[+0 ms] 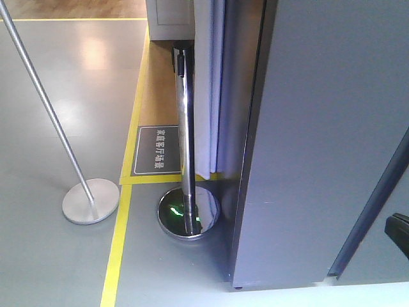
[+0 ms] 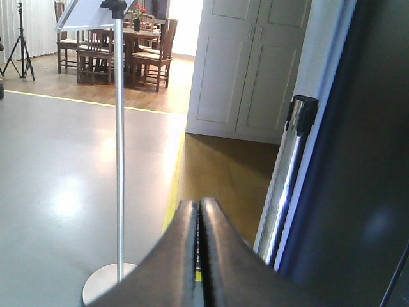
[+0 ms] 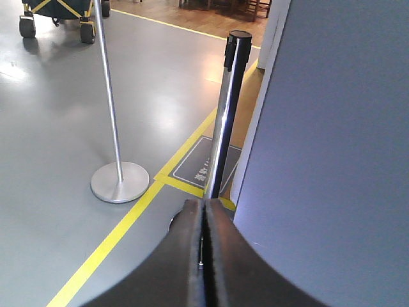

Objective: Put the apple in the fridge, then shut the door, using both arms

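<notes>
Both tools pressed shut and empty beside the fridge; no apple in sight.

Nearest, the left tool and right tool each show fingers closed together, holding nothing. Just beyond stands the fridge, its dark grey face alone visible, then a chrome stanchion post and a sign stand on the floor. The apple shows in no view, so the task looks at its start or end; I cannot tell which.
</notes>
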### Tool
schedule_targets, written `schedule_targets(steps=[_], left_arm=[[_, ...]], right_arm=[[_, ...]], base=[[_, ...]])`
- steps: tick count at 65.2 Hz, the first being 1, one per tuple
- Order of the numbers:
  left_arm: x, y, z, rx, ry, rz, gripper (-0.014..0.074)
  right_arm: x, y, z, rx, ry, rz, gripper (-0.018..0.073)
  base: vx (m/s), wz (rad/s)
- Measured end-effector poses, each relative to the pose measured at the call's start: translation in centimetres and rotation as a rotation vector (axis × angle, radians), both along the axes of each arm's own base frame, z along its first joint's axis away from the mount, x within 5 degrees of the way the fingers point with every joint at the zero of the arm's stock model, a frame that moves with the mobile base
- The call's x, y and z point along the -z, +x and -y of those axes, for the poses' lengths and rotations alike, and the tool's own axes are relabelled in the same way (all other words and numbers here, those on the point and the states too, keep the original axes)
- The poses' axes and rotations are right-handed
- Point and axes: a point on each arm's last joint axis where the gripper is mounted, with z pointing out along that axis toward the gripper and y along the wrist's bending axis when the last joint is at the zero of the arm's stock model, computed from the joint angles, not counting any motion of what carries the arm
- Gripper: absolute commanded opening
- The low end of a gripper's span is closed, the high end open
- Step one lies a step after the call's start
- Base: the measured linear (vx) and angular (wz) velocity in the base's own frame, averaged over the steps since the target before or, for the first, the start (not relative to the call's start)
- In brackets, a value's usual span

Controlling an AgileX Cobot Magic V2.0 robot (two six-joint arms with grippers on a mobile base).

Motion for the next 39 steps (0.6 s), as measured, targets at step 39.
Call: schedule_targets(steps=[39], left_arm=[[0.00, 0.00, 0.00, 0.000, -0.006, 0.001, -0.0008]], right_arm=[[0.00, 0.00, 0.00, 0.000, 0.000, 0.000, -0.0003]], base=[[0.00, 0.00]])
